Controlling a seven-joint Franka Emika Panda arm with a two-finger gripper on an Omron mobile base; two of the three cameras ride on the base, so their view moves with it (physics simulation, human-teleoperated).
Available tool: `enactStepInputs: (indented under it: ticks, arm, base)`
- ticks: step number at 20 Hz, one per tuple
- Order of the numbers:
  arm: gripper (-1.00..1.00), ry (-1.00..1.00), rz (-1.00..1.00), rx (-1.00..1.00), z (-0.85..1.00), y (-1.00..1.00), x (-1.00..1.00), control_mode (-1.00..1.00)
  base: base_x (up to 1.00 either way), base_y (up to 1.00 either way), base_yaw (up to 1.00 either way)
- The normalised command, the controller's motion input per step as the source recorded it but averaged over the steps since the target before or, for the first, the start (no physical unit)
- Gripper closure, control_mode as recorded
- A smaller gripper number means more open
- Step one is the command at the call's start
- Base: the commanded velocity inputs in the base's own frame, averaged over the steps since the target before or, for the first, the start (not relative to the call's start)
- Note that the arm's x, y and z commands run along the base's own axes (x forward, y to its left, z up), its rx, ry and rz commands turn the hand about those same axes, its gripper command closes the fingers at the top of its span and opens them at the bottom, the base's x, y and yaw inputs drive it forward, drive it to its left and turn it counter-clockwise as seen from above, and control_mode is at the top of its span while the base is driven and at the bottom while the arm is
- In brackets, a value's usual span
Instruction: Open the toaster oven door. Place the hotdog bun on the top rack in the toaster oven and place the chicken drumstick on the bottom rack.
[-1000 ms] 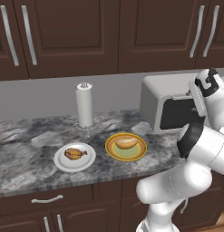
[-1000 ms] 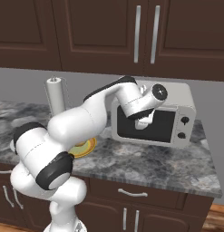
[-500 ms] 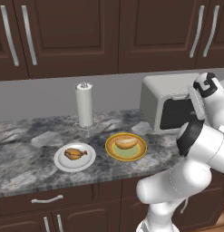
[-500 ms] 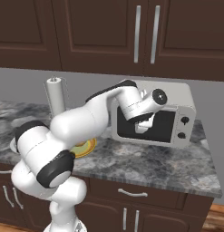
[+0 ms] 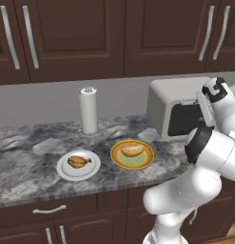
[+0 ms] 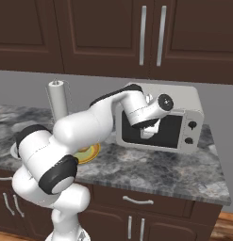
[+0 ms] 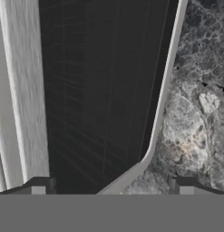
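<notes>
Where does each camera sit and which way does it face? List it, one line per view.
Left base view: behind the arm's left, facing the counter; toaster oven, hotdog bun, chicken drumstick; arm at right.
Right base view: behind its right, facing the toaster oven door; arm at left.
Hand view: on the hand, close on the door glass; open end effector.
All three share the closed door.

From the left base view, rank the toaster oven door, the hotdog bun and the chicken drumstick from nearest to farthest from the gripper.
1. The toaster oven door: right at the gripper, on the oven's front.
2. The hotdog bun: on the yellow plate, mid-counter.
3. The chicken drumstick: on the white plate, farthest left.
</notes>
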Motion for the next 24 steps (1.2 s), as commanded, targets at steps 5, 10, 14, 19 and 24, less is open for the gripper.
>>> enactStepInputs:
  ticks: [5,10,14,19,24]
  arm:
    - [-1.0,0.0,0.0,0.0,0.02,0.02,0.2,-1.0]
    - [-1.0,-0.03,0.0,0.0,0.09,0.01,0.23,-1.0]
    - [-1.0,-0.05,0.0,0.0,0.08,0.01,0.01,-1.0]
    - [-1.0,-0.01,0.0,0.0,0.01,0.0,0.01,-1.0]
    - [-1.0,0.0,0.0,0.0,0.19,0.0,0.03,-1.0]
  base:
    - [0.0,0.0,0.0]
    - [0.0,0.0,0.0]
    - [0.0,0.0,0.0]
    - [0.0,0.0,0.0]
    - [0.0,0.0,0.0]
